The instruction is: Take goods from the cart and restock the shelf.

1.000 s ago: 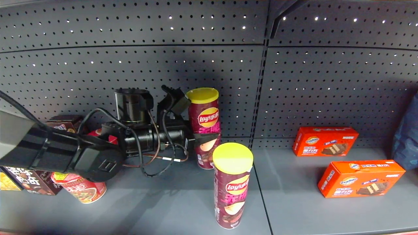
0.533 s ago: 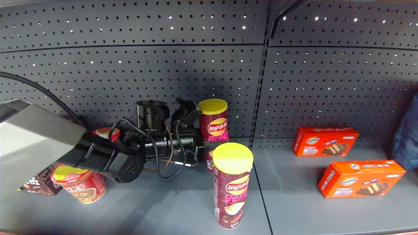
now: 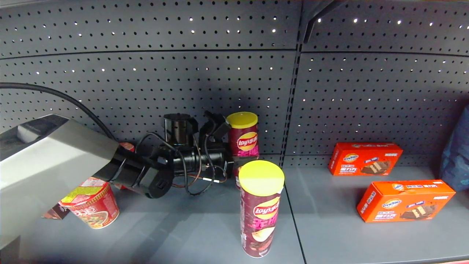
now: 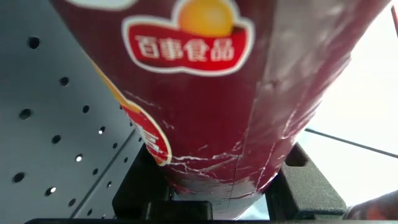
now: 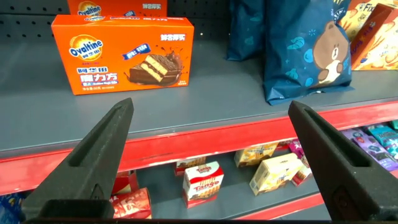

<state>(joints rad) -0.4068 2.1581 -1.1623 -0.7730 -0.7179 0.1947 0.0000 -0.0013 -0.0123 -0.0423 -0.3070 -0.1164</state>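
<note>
A maroon chips can with a yellow lid (image 3: 244, 135) stands upright at the back of the grey shelf (image 3: 329, 227), close to the pegboard. My left gripper (image 3: 233, 165) is shut on its lower half; the left wrist view has the can (image 4: 236, 112) between the dark fingers (image 4: 305, 193). Its base is hidden behind a second, identical can (image 3: 261, 209) standing nearer the front edge. My right gripper (image 5: 211, 162) is open and holds nothing, out in front of the red shelf lip (image 5: 217, 146).
A red cup-noodle tub (image 3: 91, 203) sits at the front left under my left arm. Two orange cake boxes (image 3: 362, 158) (image 3: 405, 200) lie on the right bay. A blue bag (image 5: 305, 50) stands further right. Small boxes fill the shelf below.
My left arm has pushed deeper into the shelf, carrying the held can back and slightly right toward the pegboard. The front can and the boxes have stayed put.
</note>
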